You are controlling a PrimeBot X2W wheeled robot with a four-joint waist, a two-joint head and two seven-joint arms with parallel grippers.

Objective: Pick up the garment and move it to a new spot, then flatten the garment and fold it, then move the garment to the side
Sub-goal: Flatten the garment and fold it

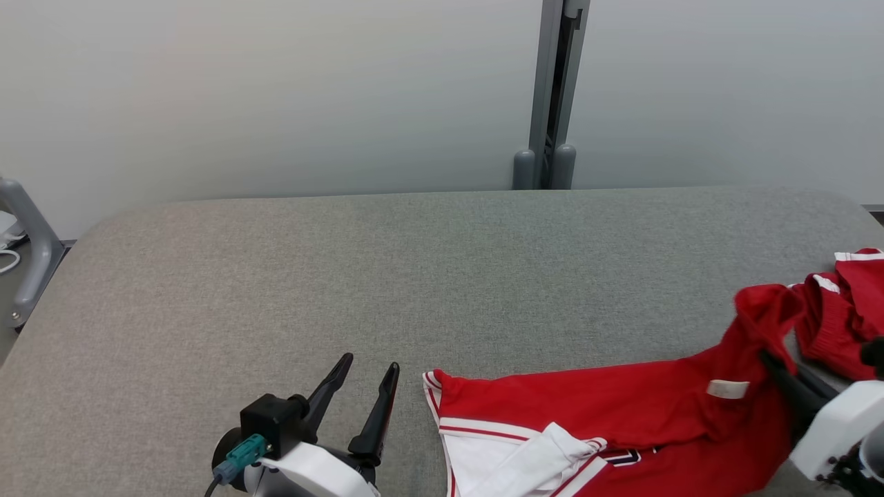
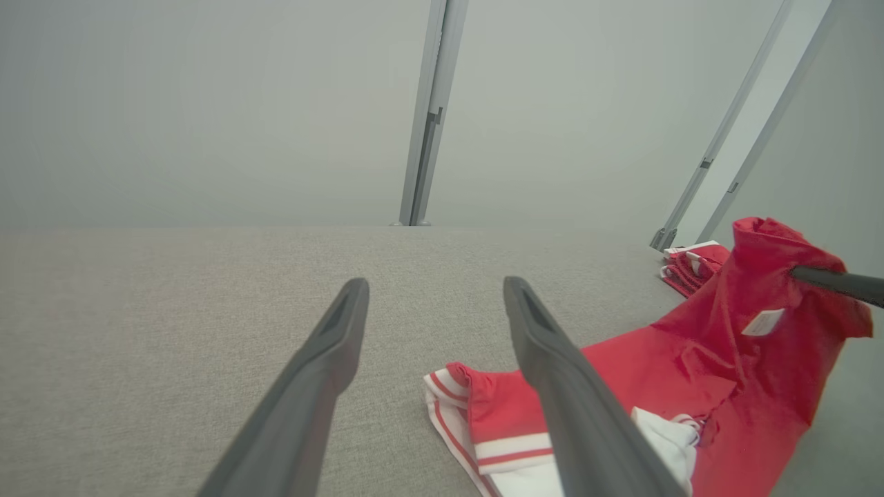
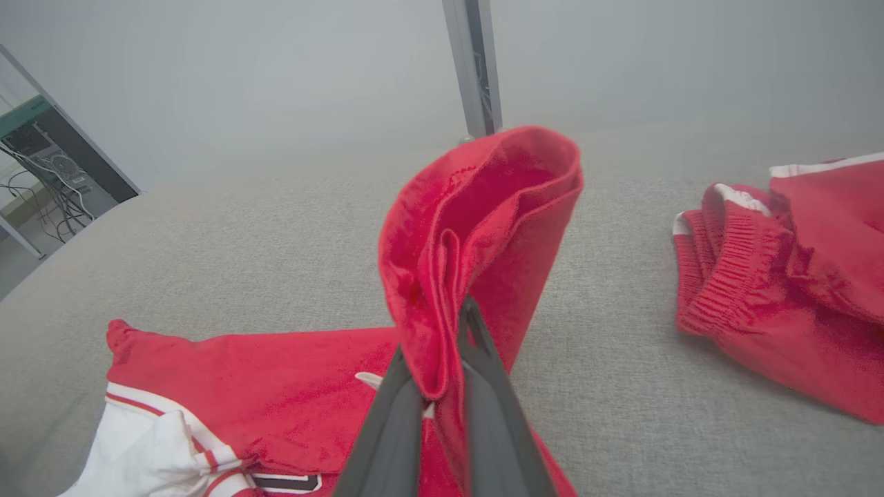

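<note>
The garment (image 1: 621, 400) is a red jersey with white and red striped trim, lying crumpled along the near edge of the grey padded table (image 1: 345, 276). One fold of it is raised off the surface at the right. My right gripper (image 1: 770, 359) is shut on that raised fold, seen close up in the right wrist view with the cloth (image 3: 483, 221) standing above the pinched fingers (image 3: 483, 386). My left gripper (image 1: 366, 369) hovers open just left of the jersey's striped hem (image 2: 483, 442), holding nothing.
A second red garment with an elastic waistband (image 1: 842, 310) lies bunched at the table's right edge (image 3: 780, 276). A grey metal post (image 1: 552, 90) stands behind the table against the pale wall. A grey rail (image 1: 31, 248) sits off the left edge.
</note>
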